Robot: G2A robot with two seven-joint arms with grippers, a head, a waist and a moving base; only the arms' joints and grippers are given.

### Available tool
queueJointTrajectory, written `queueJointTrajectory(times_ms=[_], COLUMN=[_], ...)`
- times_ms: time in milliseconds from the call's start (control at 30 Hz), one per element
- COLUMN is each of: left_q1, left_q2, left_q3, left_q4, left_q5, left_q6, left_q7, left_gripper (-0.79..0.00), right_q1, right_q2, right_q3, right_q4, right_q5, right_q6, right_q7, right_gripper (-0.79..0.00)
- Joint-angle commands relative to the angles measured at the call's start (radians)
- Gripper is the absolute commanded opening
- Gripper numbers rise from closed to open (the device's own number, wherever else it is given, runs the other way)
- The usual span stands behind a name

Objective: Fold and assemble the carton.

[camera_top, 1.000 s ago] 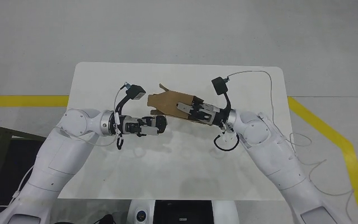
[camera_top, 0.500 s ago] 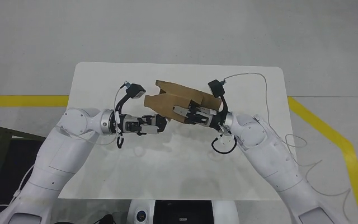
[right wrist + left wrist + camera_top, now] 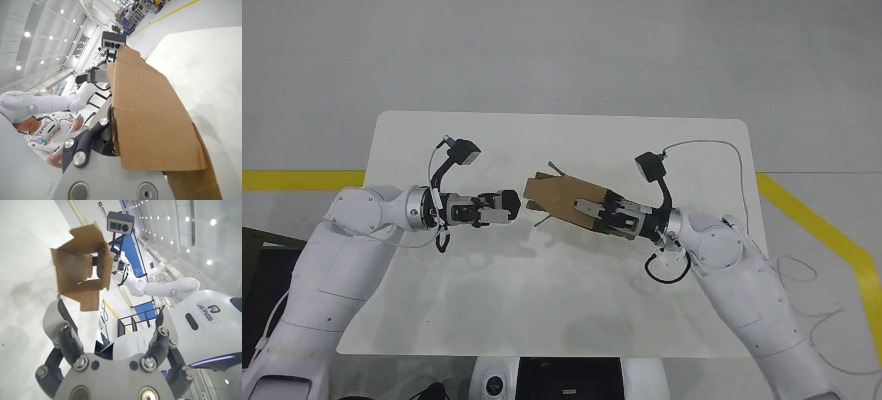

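Observation:
A brown carton (image 3: 564,194), opened into a square tube with loose flaps, hangs over the middle of the white table (image 3: 442,300). My right gripper (image 3: 602,212) is shut on one of the carton's walls from the right. In the right wrist view, the cardboard wall (image 3: 149,113) covers most of that gripper. My left gripper (image 3: 506,205) stands open just left of the carton and does not touch it. In the left wrist view, the left gripper (image 3: 111,317) has spread fingers (image 3: 63,313), and the carton's hollow inside (image 3: 81,270) lies ahead of them.
A cable (image 3: 697,145) loops from the right wrist camera across the table's back right part. A yellow floor line (image 3: 302,180) runs past both sides of the table.
The right arm has pulled the carton lower and to the right after lifting and turning it. The left gripper has drawn back to the left, away from the carton.

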Motion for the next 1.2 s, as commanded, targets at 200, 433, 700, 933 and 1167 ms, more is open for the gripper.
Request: queueJointTrajectory(times_ms=[200, 433, 700, 933, 1167], left_q1=[0.015, 0.02, 0.007, -0.006, -0.02], left_q2=[0.008, 0.011, 0.002, -0.008, -0.014], left_q3=[0.021, 0.048, 0.091, 0.119, 0.138], left_q4=[-0.006, 0.005, -0.004, -0.009, 0.009], left_q5=[0.209, 0.31, 0.4, 0.442, 0.468], left_q6=[-0.074, -0.126, -0.145, -0.115, -0.099], left_q7=[0.075, 0.127, 0.186, 0.267, 0.288], left_gripper=[0.0, 0.0, 0.0, 0.0, 0.0], right_q1=[-0.105, -0.149, -0.142, -0.127, -0.117], right_q2=[0.03, 0.045, 0.042, 0.037, 0.037], right_q3=[0.09, 0.122, 0.089, 0.054, 0.045], right_q4=[-0.092, -0.122, -0.114, -0.092, -0.08], right_q5=[0.103, 0.158, 0.203, 0.217, 0.222], right_q6=[0.029, 0.028, -0.002, -0.022, -0.033], right_q7=[0.105, 0.176, 0.186, 0.18, 0.182], right_gripper=[-0.785, -0.785, -0.785, -0.785, -0.785])
